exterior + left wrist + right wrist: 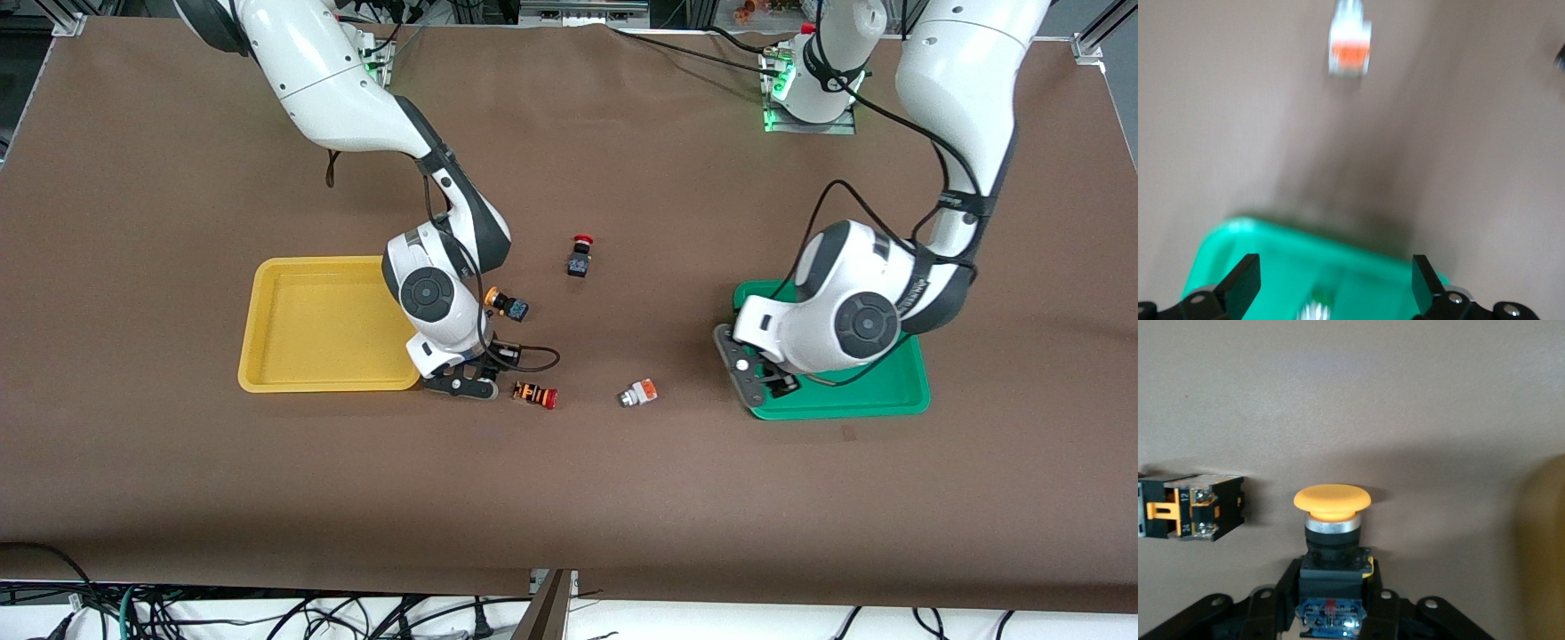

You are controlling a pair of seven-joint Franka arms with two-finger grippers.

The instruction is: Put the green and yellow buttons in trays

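My right gripper is low over the table by the yellow tray's corner nearest the middle. It is shut on a black-bodied button with a yellow cap, fingers on both sides of its body. A second yellow-capped button lies on the table beside the right arm's wrist. My left gripper is open over the green tray, fingers wide apart. A silver button with a green tip lies in the green tray under it. A white button with an orange block lies between the trays and shows in the left wrist view.
An orange-striped switch with a red cap lies on the table close beside my right gripper, and shows in the right wrist view. A black switch with a red cap stands farther from the front camera, mid-table.
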